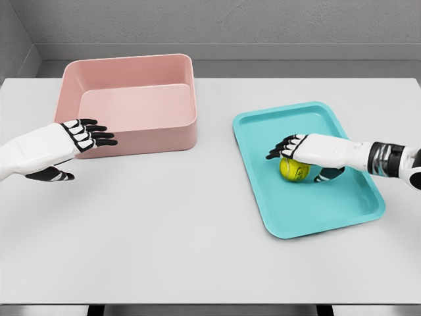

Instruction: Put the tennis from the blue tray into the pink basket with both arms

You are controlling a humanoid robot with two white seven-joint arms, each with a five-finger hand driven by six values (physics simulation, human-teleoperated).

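Tennis ball (294,170): yellow-green, lying inside the blue tray (342,204), roughly at its middle, apart from every rim.
Right hand (309,153): reaches in from the right edge over the tray, palm over the ball; fingers (279,150) extended past it, thumb curving round its right side. Whether the fingers already grip the ball I cannot tell.
Left hand (62,146): hovers over the table (164,237) just in front of the pink basket's near left corner, fingers (99,135) released and spread, holding nothing.
Pink basket (177,138): far left on the table, open at the top, walls upright.
Blue tray edges: low raised rim, set at a slant, its near corner pointing toward the table's front.
Open room: bare table between basket and tray and across the whole front.
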